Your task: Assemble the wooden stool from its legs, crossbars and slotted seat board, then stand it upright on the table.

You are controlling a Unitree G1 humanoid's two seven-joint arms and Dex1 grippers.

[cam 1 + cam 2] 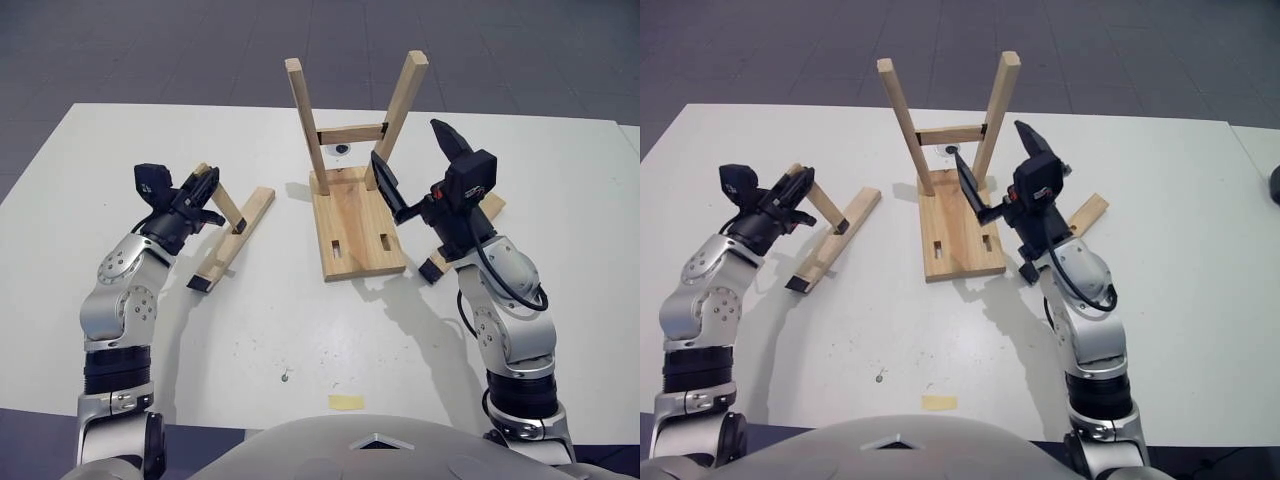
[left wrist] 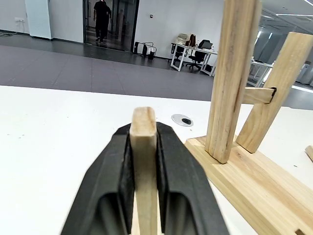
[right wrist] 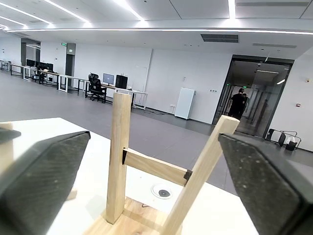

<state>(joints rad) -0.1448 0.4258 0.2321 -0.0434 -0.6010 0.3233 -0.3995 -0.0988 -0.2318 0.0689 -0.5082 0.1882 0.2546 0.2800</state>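
We see the left gripper pinching a loose leg's crossbar, the right gripper spread near the seat board.

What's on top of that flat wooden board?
Two legs joined by a crossbar stand at the seat board's far end; two near slots are empty. The right gripper covers one leg's base.

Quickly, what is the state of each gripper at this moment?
Left gripper: closed on the loose leg frame.
Right gripper: open, holding nothing.
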